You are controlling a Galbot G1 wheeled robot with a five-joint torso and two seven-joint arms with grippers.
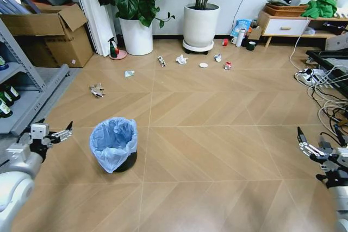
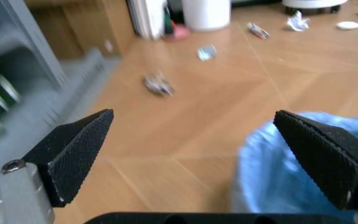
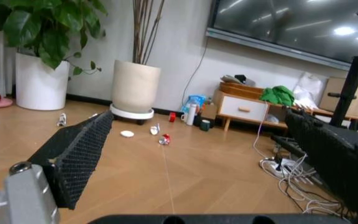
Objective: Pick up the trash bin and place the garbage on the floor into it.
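The trash bin, black with a baggy light-blue liner, stands on the floor at the near left; its liner shows in the left wrist view. My left gripper hovers open just left of the bin, apart from it, and its fingers are spread wide. My right gripper hangs open at the far right, fingers apart. Garbage lies far ahead: a tan wad, a pale scrap, a wrapper, a white wad, a white disc, a packet and a red-white can.
A grey shelf and a cardboard box stand at the left. Two white plant pots sit at the back wall. A low cabinet and tangled cables occupy the right. Open floor lies ahead of me.
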